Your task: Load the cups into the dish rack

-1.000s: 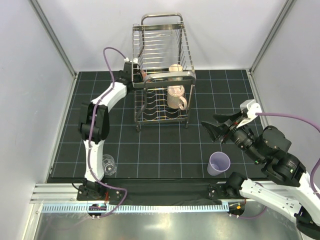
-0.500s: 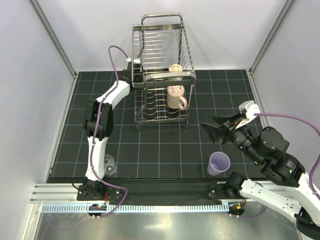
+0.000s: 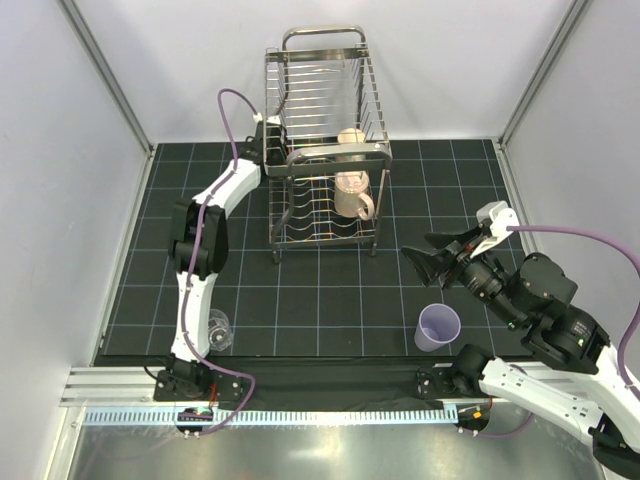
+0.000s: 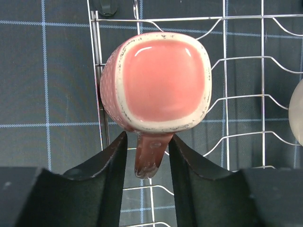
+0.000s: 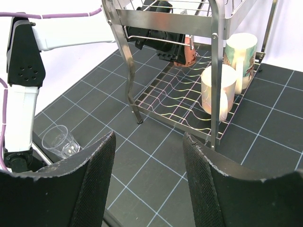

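this was a robot test cell in a lab, not a kitchen: plain white panel walls point(image 3: 60, 200) framed by aluminium posts point(image 3: 105, 75), a black gridded mat point(image 3: 330, 300), and a slotted metal rail point(image 3: 330, 383) anchoring two cabled robot arms point(image 3: 195, 240). only the dish rack point(image 3: 322, 100) looked domestic.

left arm point(image 3: 215, 195) extended far | left claw point(image 4: 147, 137) letting go of pink mug's handle | right arm point(image 3: 545, 300) folded | right claw point(image 5: 149, 136) spread wide

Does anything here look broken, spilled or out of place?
Nothing much. The pink mug, handle between the left hand's fingers, shows dark specks along its cream edge; wear or glaze, I cannot tell. The clear glass and lavender tumbler stand upright outside the dish rack, nothing spilled.
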You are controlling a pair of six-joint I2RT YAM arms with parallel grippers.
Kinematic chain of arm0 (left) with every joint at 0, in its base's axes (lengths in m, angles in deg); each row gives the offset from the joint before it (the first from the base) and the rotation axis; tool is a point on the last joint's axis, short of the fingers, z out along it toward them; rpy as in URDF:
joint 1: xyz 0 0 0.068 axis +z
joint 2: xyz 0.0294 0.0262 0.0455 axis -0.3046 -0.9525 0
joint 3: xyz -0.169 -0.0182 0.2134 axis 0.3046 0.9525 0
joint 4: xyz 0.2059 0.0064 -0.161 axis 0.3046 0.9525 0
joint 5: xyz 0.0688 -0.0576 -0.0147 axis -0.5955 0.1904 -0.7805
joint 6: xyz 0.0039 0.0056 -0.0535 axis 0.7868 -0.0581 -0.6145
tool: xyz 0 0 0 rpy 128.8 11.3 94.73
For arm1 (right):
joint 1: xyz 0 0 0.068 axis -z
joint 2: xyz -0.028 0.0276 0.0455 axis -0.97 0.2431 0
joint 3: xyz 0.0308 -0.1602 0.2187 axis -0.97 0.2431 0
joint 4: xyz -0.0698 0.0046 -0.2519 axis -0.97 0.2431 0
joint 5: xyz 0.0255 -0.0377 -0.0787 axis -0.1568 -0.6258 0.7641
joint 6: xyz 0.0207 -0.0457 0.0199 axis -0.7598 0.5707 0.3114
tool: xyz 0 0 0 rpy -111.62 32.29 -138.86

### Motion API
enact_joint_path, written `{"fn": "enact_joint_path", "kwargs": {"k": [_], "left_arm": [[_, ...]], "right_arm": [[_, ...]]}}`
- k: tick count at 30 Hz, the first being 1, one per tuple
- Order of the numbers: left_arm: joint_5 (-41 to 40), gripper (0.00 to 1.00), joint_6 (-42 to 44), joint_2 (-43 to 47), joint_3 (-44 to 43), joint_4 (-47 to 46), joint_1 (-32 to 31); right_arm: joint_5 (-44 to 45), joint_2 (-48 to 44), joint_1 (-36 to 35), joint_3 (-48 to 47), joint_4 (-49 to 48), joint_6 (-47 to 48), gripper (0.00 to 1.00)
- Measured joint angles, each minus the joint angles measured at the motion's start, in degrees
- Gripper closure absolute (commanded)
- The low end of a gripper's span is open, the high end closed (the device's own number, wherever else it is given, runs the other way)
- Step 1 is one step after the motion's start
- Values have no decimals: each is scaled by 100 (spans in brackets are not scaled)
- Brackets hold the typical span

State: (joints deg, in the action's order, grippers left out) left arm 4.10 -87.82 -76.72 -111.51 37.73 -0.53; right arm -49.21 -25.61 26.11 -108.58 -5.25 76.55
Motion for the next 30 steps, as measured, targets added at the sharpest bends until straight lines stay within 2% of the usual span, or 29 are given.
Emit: {"fn": "enact_joint_path", "kwargs": {"k": [6, 12, 17, 25, 30], "left_arm": [[2, 49, -15, 63, 92, 2, 0], [13, 44, -24, 601, 599, 0, 13], [11, 42, -76, 1139, 1038, 94, 131], [208, 41, -623, 2455, 2076, 85, 496], [234, 41, -892, 2935, 2793, 94, 577]], "right_arm": [[-4, 61, 0, -2, 42, -66, 39], [-7, 87, 0, -2, 39, -136, 40], [-4, 138, 0, -2, 35, -142, 40], [22, 315, 0, -2, 118, -151, 40], [107, 358, 0, -11, 310, -258, 39]]}}
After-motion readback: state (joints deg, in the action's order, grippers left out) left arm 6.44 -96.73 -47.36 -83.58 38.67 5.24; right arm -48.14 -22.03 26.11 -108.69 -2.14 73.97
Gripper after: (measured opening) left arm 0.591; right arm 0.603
